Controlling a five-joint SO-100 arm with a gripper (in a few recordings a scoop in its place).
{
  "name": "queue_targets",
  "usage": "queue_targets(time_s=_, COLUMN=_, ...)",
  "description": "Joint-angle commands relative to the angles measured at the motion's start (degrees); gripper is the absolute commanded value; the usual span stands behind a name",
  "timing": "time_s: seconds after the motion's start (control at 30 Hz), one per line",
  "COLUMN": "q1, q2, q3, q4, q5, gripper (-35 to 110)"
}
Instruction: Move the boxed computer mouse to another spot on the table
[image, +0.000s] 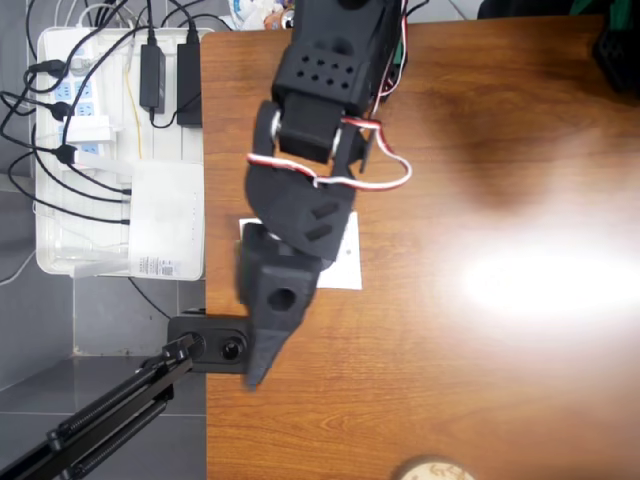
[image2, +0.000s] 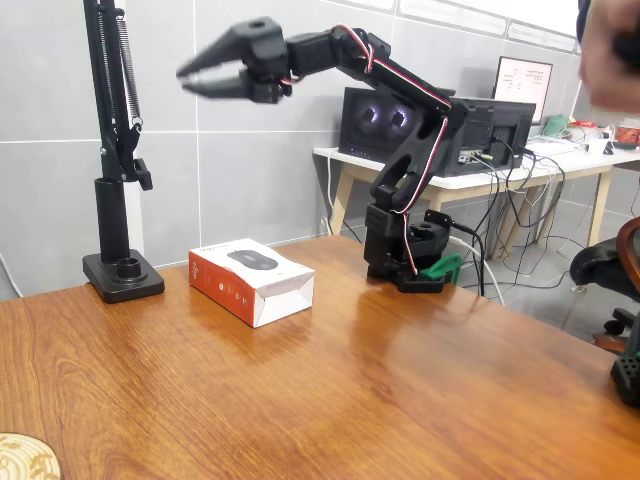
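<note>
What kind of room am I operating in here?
Likely an office or lab: a desk with a computer tower and monitor behind the table, plus a tray of power strips beside it.

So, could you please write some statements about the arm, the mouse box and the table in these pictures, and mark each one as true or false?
1. The gripper hangs high in the air above the boxed computer mouse. True.
2. The gripper is holding the box. False: its fingers are empty and the box lies on the table.
3. The box lies flat with the mouse picture facing up. True.
4. The box sits on the white tray of cables. False: the tray is beside the table; the box is on the wood.
5. In the fixed view, a black stand base is left of the box. True.
</note>
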Motion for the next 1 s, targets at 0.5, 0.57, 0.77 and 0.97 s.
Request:
queue_targets(time_s=0.5, q1=-6.4, q2=8.6, q3=32.3, q4=-127.0, q5=-19.5, gripper=0)
queue_targets(time_s=0.57, q1=-6.2, q2=14.4, q3=37.0, q4=-127.0, q5=-20.4, gripper=0)
queue_targets(time_s=0.77, q1=-3.7, q2=30.3, q3=52.0, q4=-127.1, q5=-21.6, gripper=0)
queue_targets(time_s=0.97, q1=-7.1, q2=42.7, q3=59.7, q4=-127.1, q5=-21.9, gripper=0)
